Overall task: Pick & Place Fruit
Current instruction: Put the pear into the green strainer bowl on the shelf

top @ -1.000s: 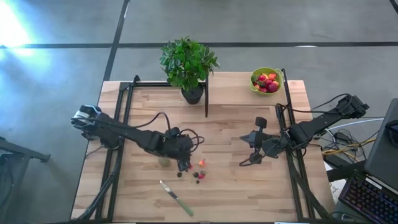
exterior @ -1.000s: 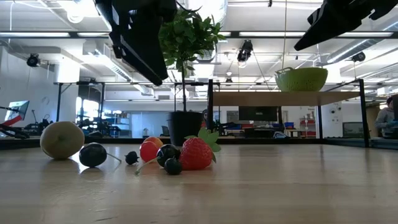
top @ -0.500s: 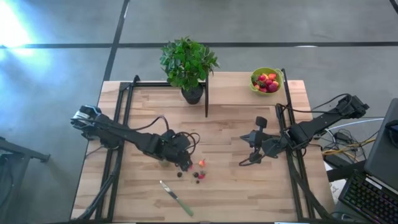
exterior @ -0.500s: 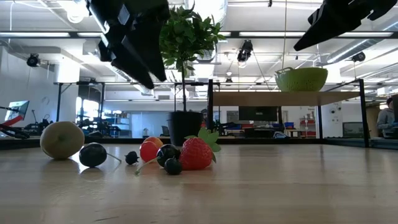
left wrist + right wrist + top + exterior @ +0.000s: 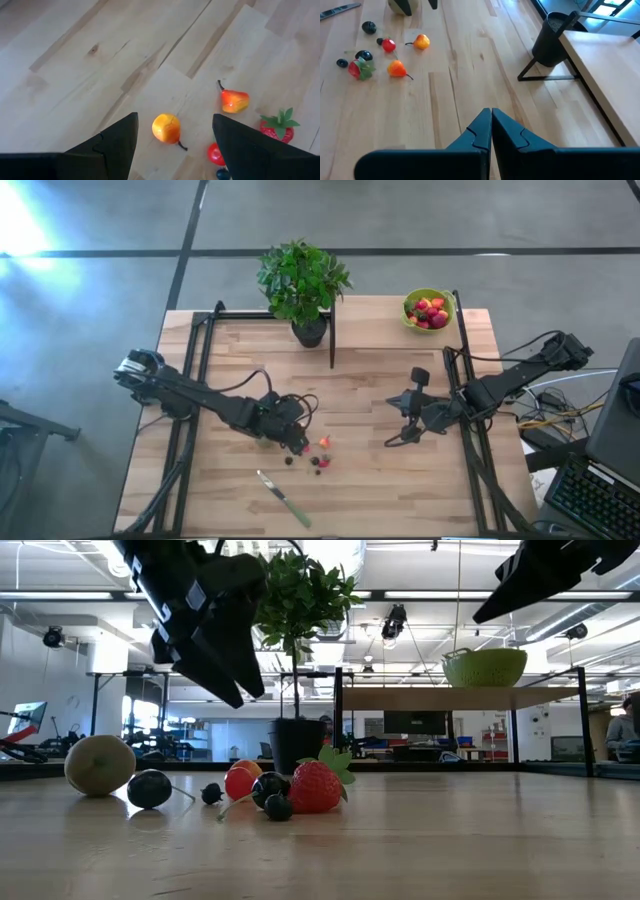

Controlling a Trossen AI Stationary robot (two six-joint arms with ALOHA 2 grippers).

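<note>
The left gripper (image 5: pixel 297 444) was held above the table (image 5: pixel 370 480) with its fingers (image 5: pixel 116 142) spread and nothing between them, just over the small scattered fruit (image 5: pixel 319 455), an orange pear (image 5: pixel 166 128) being framed in the gap. A dull-green ball (image 5: pixel 100 764) was seen at the edge of that cluster, beside dark berries and a strawberry (image 5: pixel 317 786). The right gripper (image 5: pixel 407 423) was parked well apart over the table, its fingers (image 5: pixel 479 131) pressed together and empty.

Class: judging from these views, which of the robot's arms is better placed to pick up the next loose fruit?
Probably the left. The left gripper hangs open above the small orange fruit; the right gripper is shut, well away from the fruits.
</note>
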